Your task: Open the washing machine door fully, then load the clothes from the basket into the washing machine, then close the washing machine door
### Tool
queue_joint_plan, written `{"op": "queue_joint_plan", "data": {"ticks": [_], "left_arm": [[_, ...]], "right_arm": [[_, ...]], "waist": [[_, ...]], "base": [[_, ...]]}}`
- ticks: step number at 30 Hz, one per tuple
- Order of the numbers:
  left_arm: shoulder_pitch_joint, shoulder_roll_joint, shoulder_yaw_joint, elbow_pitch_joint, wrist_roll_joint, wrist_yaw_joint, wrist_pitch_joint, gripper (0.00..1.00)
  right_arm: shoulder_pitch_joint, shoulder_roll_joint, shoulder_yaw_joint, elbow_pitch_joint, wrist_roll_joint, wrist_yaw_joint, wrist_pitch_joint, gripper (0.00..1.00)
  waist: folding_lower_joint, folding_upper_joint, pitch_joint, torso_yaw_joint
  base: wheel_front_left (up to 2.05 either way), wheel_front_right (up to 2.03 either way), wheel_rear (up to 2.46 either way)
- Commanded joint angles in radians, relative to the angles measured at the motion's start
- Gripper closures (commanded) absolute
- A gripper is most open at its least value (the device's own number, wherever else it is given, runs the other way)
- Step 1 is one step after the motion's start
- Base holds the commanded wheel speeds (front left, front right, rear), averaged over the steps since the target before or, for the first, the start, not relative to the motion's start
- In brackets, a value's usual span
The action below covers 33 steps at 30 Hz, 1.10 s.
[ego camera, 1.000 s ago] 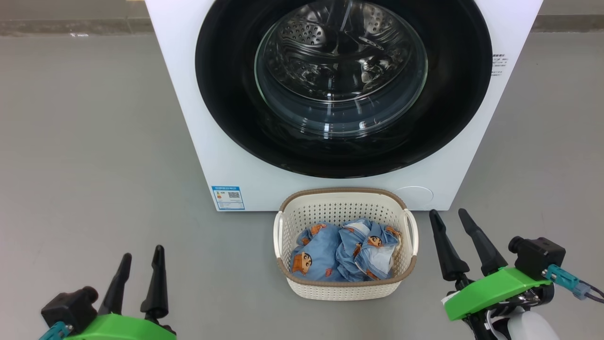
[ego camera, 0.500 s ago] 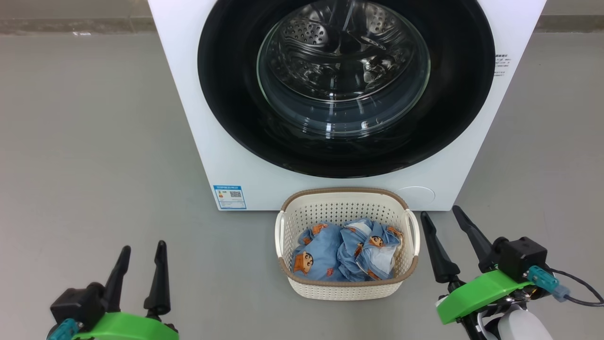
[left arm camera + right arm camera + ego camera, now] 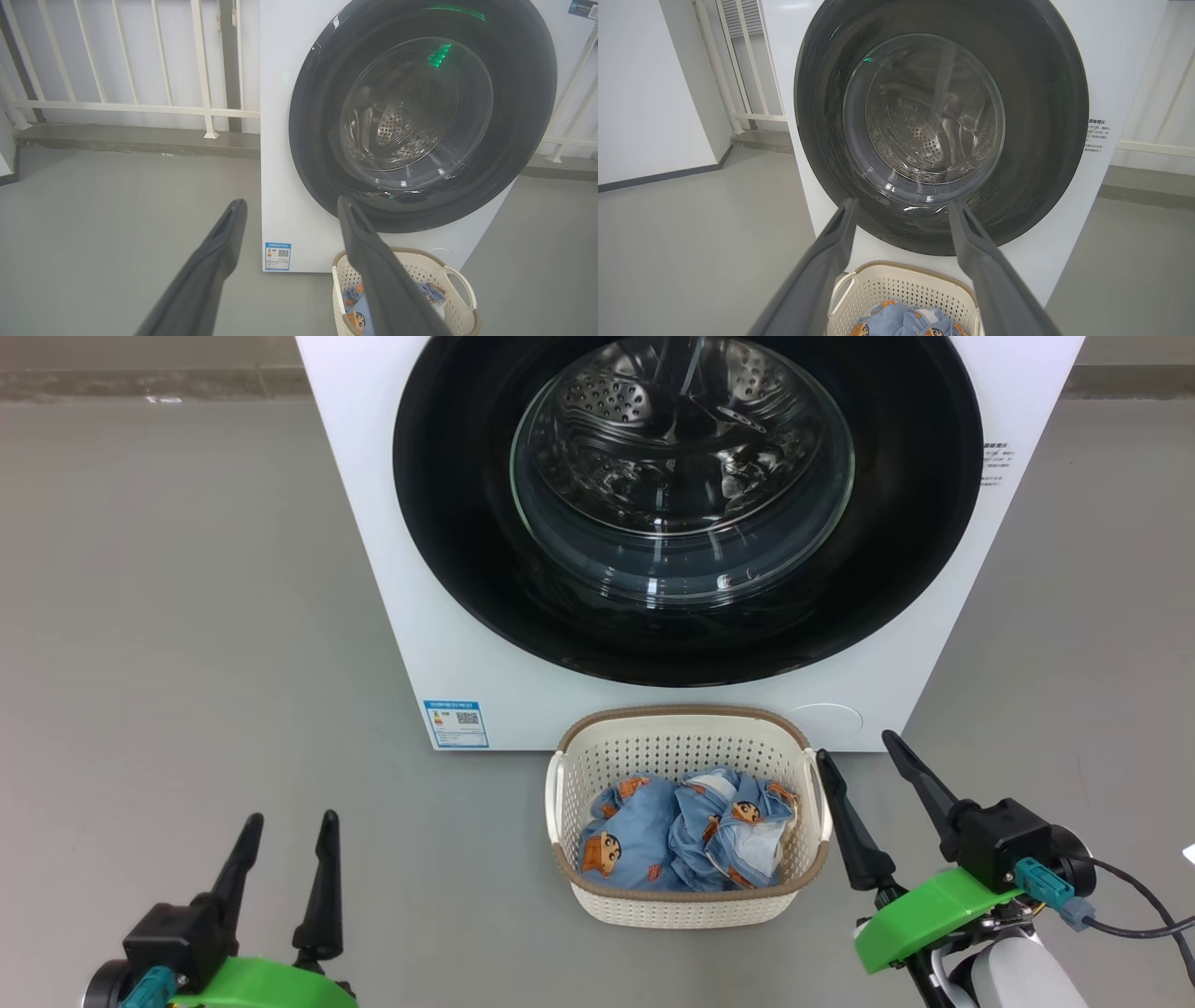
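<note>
Railing [image 3: 117, 108] backs left wrist view; left end effector [image 3: 291, 816], right end effector [image 3: 854, 744] spread wide, empty.

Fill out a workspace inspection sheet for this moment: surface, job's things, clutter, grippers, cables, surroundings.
Surface: smooth grey floor.
Job's things: washing machine stands on the floor. The washing machine door is shut, and the drum shows through its glass. The basket sits on the floor just in front, with the clothes heaped inside.
Clutter: small white scrap at the head view's right edge, too small to identify.
Grippers: left gripper open, holding nothing, low and left of the basket. Right gripper open, holding nothing, one finger close beside the basket's right handle.
Cables: black cable loops from the right wrist's plug.
Surroundings: white railing behind the machine; white wall to one side.
</note>
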Motion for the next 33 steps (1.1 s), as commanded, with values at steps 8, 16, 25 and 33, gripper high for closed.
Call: {"op": "queue_joint_plan", "data": {"ticks": [8,16,25,33], "left_arm": [[-0.051,0.017,0.037,-0.024,0.004,-0.002,-0.01,0.0],[-0.051,0.015,0.04,-0.024,0.001,-0.002,-0.01,0.0],[-0.05,0.015,0.041,-0.026,-0.001,-0.002,-0.01,0.0],[-0.05,0.017,0.042,-0.027,-0.003,-0.002,-0.01,0.0]], "right_arm": [[-0.038,0.005,0.018,-0.022,-0.005,0.001,-0.012,0.0],[-0.038,0.006,0.014,-0.022,-0.007,0.001,-0.012,0.0],[-0.037,0.008,0.006,-0.023,-0.006,0.001,-0.012,0.0],[-0.036,0.01,0.005,-0.022,-0.006,0.001,-0.012,0.0]], "waist": [[-0.0001,0.0,0.0,0.0],[-0.0001,0.0,0.0,0.001],[-0.0001,0.0,0.001,0.001],[-0.0001,0.0,0.001,0.002]], "base": [[0.0,0.0,0.0],[0.0,0.0,0.0],[0.0,0.0,0.0],[0.0,0.0,0.0]]}}
